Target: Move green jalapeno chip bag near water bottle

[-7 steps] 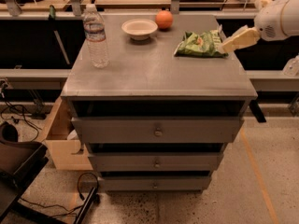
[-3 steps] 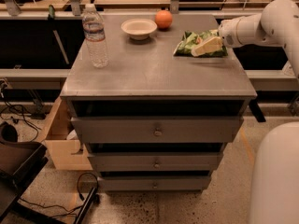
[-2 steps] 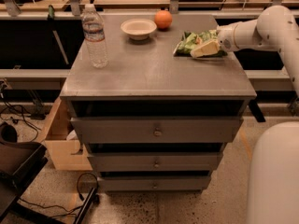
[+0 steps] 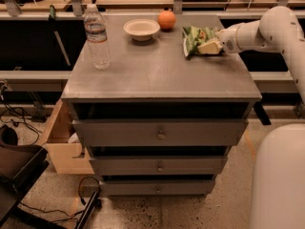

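okay, your hand (image 4: 212,46) was down at the back right of the bench (image 4: 157,75), right up against the green jalapeno chip bag (image 4: 194,35), with its cream tip lying over the bag's right edge. whether it was apart or clamped on the bag, you couldn't tell from this view. your white arm (image 4: 267,30) came in from the right, running low past the bench's right edge. the bag sat crumpled there, just to the right of the orange (image 4: 167,20). left of the orange was a shallow white bowl (image 4: 141,29), near it but not touching. and the water bottle (image 4: 97,37) stood upright with its cap on, over at the back left of the bench, well apart from the bag, with the bowl and the orange between the two. under the top you had three grey drawer fronts (image 4: 159,133) stacked, each with a small knob, and a wooden box (image 4: 59,142) stood on the floor at the left.
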`<state>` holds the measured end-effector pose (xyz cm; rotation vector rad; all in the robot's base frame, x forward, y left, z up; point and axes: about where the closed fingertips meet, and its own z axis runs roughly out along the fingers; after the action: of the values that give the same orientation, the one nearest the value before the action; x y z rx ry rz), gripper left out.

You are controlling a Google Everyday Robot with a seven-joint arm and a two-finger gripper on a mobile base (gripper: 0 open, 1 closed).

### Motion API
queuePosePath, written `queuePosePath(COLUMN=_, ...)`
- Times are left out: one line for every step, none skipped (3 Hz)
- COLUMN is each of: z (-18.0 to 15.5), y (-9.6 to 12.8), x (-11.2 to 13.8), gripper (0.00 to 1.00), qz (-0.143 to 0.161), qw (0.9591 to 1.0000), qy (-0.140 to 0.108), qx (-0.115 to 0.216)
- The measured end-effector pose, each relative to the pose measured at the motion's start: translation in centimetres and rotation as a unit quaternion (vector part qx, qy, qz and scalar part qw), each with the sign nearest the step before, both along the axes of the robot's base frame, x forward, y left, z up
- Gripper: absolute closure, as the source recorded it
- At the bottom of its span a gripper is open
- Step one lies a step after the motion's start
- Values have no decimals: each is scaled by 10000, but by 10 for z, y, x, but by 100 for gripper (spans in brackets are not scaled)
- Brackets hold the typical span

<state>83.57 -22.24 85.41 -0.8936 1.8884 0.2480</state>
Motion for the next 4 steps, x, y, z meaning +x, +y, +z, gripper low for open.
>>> queuePosePath(z=-3, y=3, x=1, gripper=95, qz=21, qw=10000, qy=18, qx=5)
queuePosePath(z=-4, y=5, x=2, gripper=100, qz=33, qw=10000, qy=25, qx=4)
queuePosePath(z=21, y=7, x=0, gripper=100, qz=108, qw=9997, qy=-201, qx=-103)
queuePosePath(z=54, y=9, x=-8, gripper=100, qz=170, qw=9984, qy=-516, qx=-172)
